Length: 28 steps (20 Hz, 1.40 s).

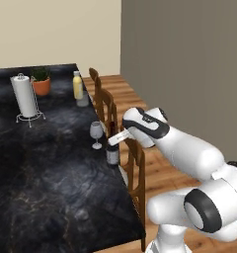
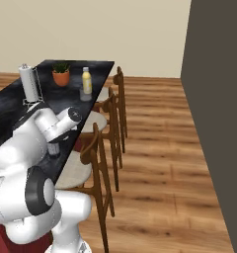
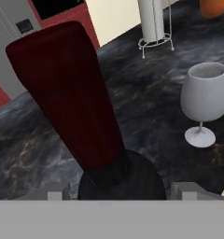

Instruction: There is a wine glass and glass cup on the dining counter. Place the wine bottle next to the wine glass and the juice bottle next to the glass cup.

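dark red neck on near-black wine bottle (image 3: 81, 116) — black marbled dining counter (image 1: 46, 163) — yellow juice bottle (image 1: 77, 85).

The wine bottle (image 1: 112, 155), dark with a pale label and a dark red neck (image 3: 72, 93), is standing upright near the chair-side edge of the black marbled tabletop (image 1: 46, 168), just beside the wine glass (image 1: 96, 132), a small clear stemmed glass that is resting upright on its round foot. Farther along the same edge, the yellow juice bottle (image 1: 77, 85) with its white cap is being seen upright, with the clear straight-sided glass cup (image 1: 83, 99) placed right against it on the near side.
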Tool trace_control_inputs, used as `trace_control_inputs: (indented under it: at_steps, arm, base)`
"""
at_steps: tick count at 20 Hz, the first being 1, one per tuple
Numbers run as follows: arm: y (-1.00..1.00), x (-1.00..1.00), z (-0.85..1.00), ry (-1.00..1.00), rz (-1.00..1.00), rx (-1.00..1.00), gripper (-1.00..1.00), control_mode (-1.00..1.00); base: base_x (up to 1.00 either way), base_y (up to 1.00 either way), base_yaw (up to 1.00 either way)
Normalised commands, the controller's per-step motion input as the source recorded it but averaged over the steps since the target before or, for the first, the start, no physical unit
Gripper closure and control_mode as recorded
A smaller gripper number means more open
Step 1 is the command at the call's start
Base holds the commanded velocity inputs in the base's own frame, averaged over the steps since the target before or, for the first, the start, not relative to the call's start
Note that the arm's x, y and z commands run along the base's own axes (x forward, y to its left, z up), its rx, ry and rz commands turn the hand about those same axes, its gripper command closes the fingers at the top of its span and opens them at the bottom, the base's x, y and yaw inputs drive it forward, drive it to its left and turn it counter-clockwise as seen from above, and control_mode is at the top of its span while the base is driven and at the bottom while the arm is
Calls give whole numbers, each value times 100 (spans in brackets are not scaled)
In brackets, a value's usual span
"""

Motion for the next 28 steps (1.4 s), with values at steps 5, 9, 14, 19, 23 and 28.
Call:
trace_control_inputs:
  at_steps: [5, 9, 14, 19, 23, 28]
  arm:
    - [23, 19, -23, 0, 0, -7, 100, -100]
    - [17, 15, -15, 0, 0, -1, 100, -100]
    - [15, 12, -17, -2, 0, 0, 100, -100]
    - [11, 17, -16, -9, 0, 0, 100, -100]
    - [3, 20, -14, -9, 0, 0, 100, -100]
    - [1, 24, -16, -6, 0, 0, 100, -100]
  base:
    - [0, 0, 0]
    - [0, 0, 0]
    - [0, 0, 0]
    - [0, 0, 0]
    - [0, 0, 0]
    - [0, 0, 0]
